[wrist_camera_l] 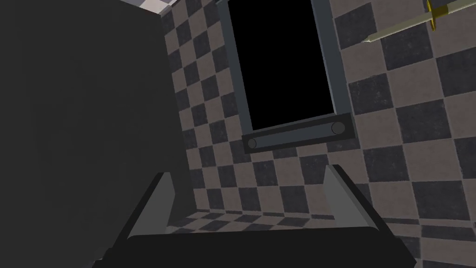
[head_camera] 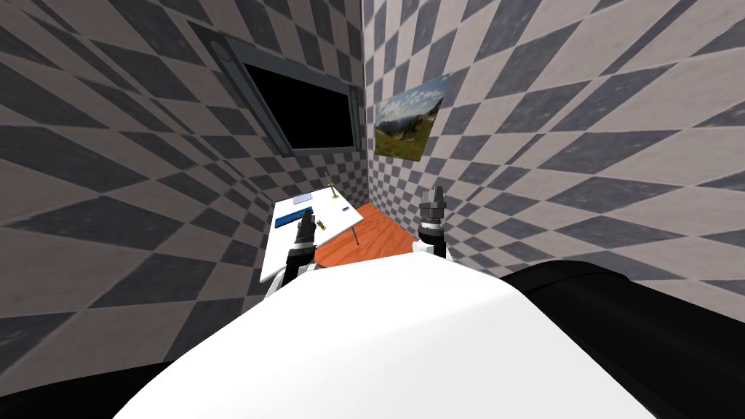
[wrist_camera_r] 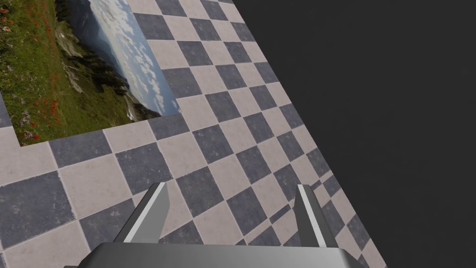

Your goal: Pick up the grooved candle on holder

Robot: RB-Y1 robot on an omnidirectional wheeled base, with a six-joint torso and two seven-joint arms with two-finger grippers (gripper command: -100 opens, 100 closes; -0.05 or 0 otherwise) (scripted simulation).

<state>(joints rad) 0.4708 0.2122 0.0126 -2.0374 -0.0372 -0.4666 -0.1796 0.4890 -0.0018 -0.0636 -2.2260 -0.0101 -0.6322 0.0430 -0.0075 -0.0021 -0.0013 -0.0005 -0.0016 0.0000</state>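
Left gripper (wrist_camera_l: 248,174) hangs over the flat white table (head_camera: 275,254), its thin blade fingers spread apart. Slim, pale and tapering to a point, the candle (head_camera: 333,189) stands in a brass-yellow holder at the table's far edge. Right gripper (head_camera: 435,198), raised beside the table, is likewise spread.
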